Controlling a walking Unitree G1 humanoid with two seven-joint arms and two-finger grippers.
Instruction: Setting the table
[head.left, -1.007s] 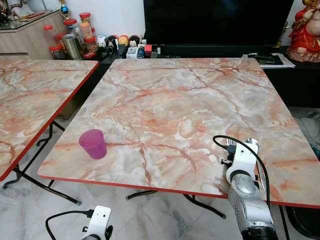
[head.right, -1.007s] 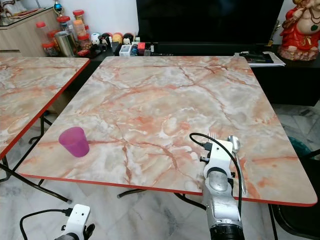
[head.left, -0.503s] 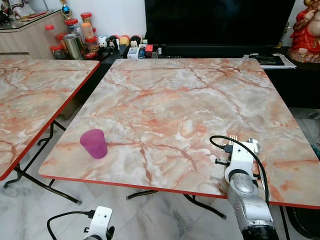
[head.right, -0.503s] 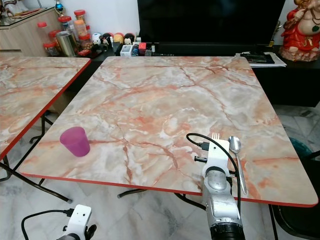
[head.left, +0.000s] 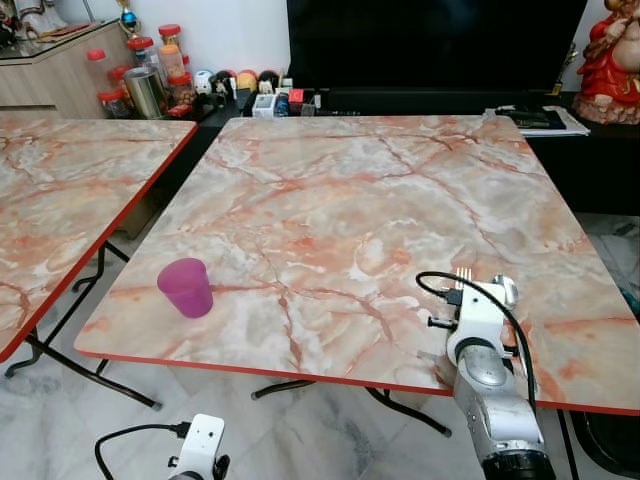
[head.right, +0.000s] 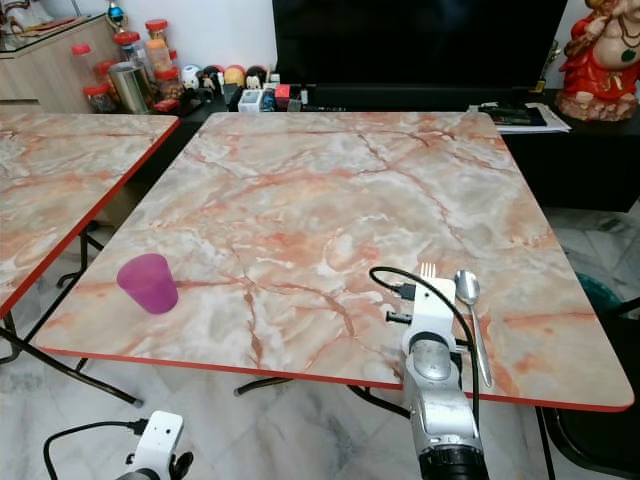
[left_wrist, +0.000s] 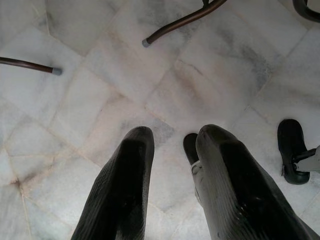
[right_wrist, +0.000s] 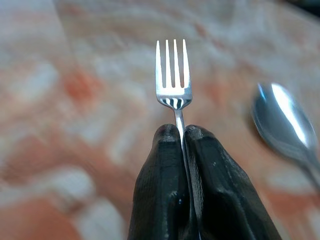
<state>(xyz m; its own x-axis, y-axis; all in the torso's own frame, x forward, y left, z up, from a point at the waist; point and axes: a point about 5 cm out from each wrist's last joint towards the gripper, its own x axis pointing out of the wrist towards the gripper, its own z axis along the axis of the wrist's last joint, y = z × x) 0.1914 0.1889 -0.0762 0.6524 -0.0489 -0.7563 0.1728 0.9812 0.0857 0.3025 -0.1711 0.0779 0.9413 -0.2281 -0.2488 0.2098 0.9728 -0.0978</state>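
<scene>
A silver fork (right_wrist: 173, 75) sticks out from my right gripper (right_wrist: 181, 132), whose black fingers are shut on its handle. The fork hangs low over the marble-patterned table (head.left: 330, 170) near its front right edge, its tines (head.right: 428, 271) just showing past my right wrist (head.right: 432, 315). Right beside it a silver spoon (head.right: 469, 292) lies on the tabletop, seen blurred as the spoon (right_wrist: 286, 122) in the right wrist view. A purple plastic cup (head.left: 186, 287) stands upright near the front left corner. My left gripper (left_wrist: 172, 142) hangs open and empty above the floor.
A second marble table (head.left: 60, 190) stands to the left across a narrow gap. Behind the tables a low black cabinet carries a large TV (head.left: 430, 40), jars (head.left: 150, 70), small figures and papers (head.left: 540, 120). A red statue (head.left: 612, 60) sits at the far right. Table legs (left_wrist: 180, 22) cross the tiled floor.
My right arm has edged slightly left and forward with the fork, so its tines now show beside the spoon. The cup and spoon have stayed put.
</scene>
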